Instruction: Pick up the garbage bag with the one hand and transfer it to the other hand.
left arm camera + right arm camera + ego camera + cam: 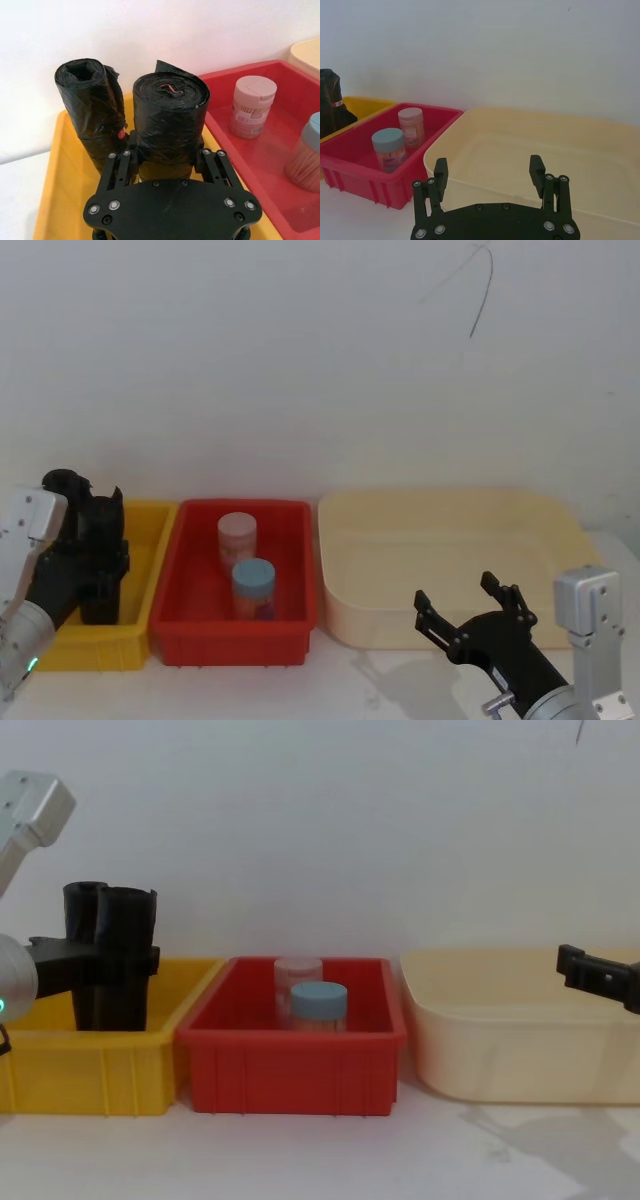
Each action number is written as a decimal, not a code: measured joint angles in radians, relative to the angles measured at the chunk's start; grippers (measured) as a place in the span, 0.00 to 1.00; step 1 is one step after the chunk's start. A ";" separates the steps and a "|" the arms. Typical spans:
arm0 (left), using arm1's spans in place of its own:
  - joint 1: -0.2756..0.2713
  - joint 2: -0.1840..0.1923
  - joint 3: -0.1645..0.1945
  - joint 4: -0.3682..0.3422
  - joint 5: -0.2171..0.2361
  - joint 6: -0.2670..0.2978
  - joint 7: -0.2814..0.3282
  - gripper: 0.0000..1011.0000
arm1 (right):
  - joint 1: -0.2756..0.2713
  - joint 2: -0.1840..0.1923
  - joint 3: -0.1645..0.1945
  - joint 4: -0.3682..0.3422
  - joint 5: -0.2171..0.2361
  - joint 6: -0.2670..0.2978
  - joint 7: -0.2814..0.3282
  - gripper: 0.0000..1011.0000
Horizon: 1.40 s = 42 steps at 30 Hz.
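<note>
I read black garbage bag (170, 125) and red-marked black roll (92, 105) in yellow bin (100, 645), pink-capped jar (237, 532) and blue-capped jar (253, 578) in red bin (230, 640), cream tub (380, 625), left pincer (167, 155) and right pincer (488, 164) black.

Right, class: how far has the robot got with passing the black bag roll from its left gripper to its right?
Done: the left gripper is around the garbage bag roll in the yellow bin. In hand: the grasp; its top sits about level with the red-marked roll beside it, so it looks unraised. Left: pass it to the right gripper, open before the cream tub.
</note>
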 joint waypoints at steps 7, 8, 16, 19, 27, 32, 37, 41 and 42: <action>0.005 0.000 0.006 -0.014 0.038 -0.008 0.028 0.52 | 0.000 0.000 0.000 0.000 0.000 0.000 0.000 0.99; 0.007 0.000 0.006 -0.016 0.043 -0.009 0.031 0.52 | 0.000 0.000 0.000 0.000 0.000 0.000 0.000 0.99; 0.017 0.009 0.011 -0.055 0.073 -0.013 0.042 0.50 | 0.000 0.000 0.000 0.000 0.000 0.000 0.000 0.99; 0.017 0.013 0.012 -0.073 0.078 -0.010 0.038 0.50 | 0.000 0.000 0.000 0.000 0.000 0.000 0.000 0.99; 0.001 0.017 0.011 -0.131 0.071 0.020 0.000 0.50 | 0.000 0.000 0.000 0.000 0.000 0.000 0.000 0.99; -0.026 0.006 0.010 -0.164 0.047 0.054 -0.035 0.50 | 0.000 0.000 0.000 0.000 0.000 0.000 0.000 0.99; -0.066 -0.011 0.017 -0.182 0.026 0.089 -0.073 0.50 | 0.000 0.000 0.000 0.000 0.000 0.000 0.000 0.99; -0.090 -0.024 0.026 -0.186 0.015 0.109 -0.093 0.50 | 0.000 0.000 0.000 0.000 0.000 0.000 0.000 0.99; -0.104 -0.032 0.032 -0.186 0.010 0.117 -0.102 0.50 | 0.001 0.000 0.000 0.000 0.000 0.001 0.002 0.99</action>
